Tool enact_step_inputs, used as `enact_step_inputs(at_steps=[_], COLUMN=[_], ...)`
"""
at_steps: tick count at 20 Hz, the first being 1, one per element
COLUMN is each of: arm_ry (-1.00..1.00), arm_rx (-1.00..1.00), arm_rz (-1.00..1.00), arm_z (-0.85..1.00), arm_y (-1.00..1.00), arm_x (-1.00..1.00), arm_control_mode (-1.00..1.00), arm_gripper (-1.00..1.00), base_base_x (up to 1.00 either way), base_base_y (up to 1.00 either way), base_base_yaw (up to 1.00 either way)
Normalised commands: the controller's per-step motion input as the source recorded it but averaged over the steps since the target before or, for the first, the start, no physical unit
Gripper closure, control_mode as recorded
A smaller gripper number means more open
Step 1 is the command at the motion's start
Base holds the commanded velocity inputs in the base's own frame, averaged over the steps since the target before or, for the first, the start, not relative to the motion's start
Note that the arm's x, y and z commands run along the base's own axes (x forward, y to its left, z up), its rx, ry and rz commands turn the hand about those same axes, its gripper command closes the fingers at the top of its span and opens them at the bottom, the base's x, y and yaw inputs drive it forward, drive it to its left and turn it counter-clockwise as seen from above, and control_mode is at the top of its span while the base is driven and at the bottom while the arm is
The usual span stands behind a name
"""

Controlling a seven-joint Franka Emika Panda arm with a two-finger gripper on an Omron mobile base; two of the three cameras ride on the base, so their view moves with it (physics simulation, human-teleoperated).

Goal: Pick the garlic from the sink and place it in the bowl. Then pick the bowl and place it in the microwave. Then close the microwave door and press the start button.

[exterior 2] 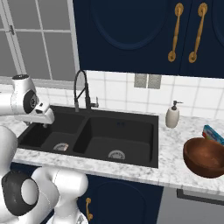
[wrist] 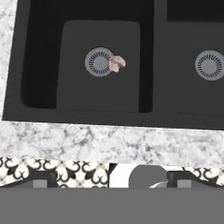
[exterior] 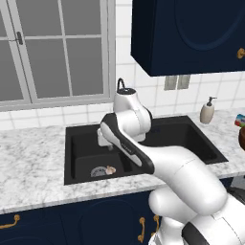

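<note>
The garlic (wrist: 116, 63) is lying in the sink's (exterior: 81, 134) left basin, touching the drain ring (wrist: 99, 62); the fingers (wrist: 39, 180) are hanging spread above it, apart, likely lining up a grasp. The bowl (exterior 2: 204, 156) is waiting near the counter's (exterior 2: 175, 140) right edge.

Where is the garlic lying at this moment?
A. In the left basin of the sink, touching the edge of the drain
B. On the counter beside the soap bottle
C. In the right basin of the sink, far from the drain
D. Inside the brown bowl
A: the garlic lies on the floor of the left basin of the sink, against the rim of its drain.
</note>
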Motion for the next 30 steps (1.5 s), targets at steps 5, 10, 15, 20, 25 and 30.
enact_step_inputs(at_steps=[5, 10, 15, 20, 25, 30], arm_ry=[0.00, 0.00, 0.00, 0.00, 0.00, -0.01], arm_rx=[-0.10, -0.02, 0.00, 0.00, 0.00, 0.00], arm_rz=[-0.01, 0.00, -0.01, -0.02, 0.00, -0.02], arm_z=[-0.35, -0.25, -0.31, -0.36, -0.34, -0.30], arm_y=[0.00, 0.00, 0.00, 0.00, 0.00, 0.11], arm_x=[0.34, 0.50, 0.36, 0.29, 0.32, 0.45], arm_control_mode=[-1.00, -1.00, -1.00, -1.00, -1.00, -1.00], arm_gripper=[-1.00, -1.00, -1.00, -1.00, -1.00, -1.00], base_base_x=[0.00, 0.00, 0.00, 0.00, 0.00, 0.00], base_base_y=[0.00, 0.00, 0.00, 0.00, 0.00, 0.00], base_base_yaw=[0.00, 0.00, 0.00, 0.00, 0.00, 0.00])
